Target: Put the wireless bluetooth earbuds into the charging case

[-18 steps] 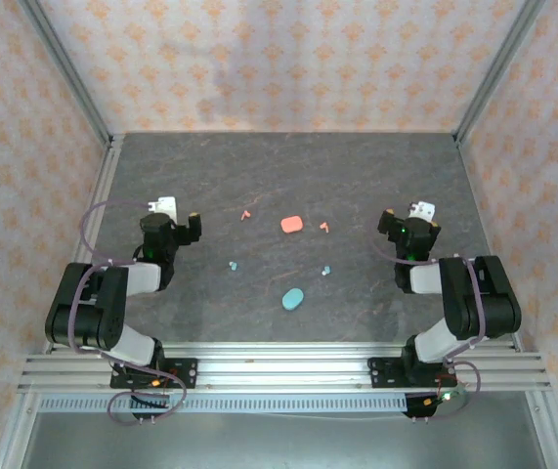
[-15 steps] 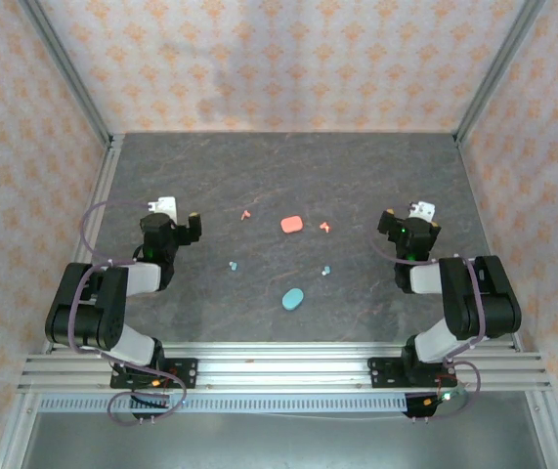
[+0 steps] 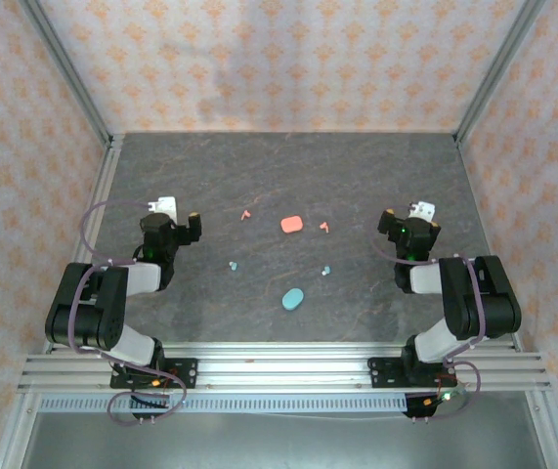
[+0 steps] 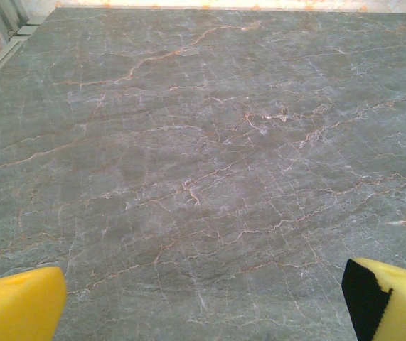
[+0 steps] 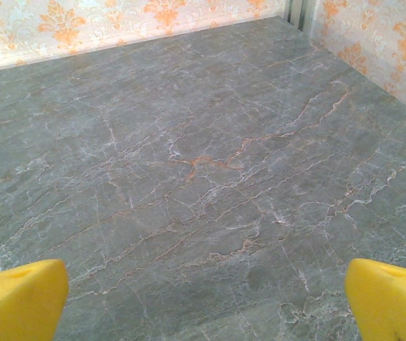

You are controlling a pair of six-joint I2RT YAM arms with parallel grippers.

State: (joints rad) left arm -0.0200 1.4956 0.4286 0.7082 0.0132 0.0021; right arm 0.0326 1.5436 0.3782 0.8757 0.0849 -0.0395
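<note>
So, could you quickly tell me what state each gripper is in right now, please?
Left gripper: open, holding nothing.
Right gripper: open, holding nothing.

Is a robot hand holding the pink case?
No, the pink case lies by itself on the table, with nothing touching it.

Left fingers [image 4: 18, 305] and right fingers [image 5: 18, 298] both stand spread wide.

Far half of the surface [image 3: 288, 166] is wide open. Mid-surface, pink case [image 3: 292, 224], teal case [image 3: 293, 297] and scattered earbuds [image 3: 324, 227] lie well apart, decent gaps between. Patterned walls [image 3: 279, 68] box three sides.
</note>
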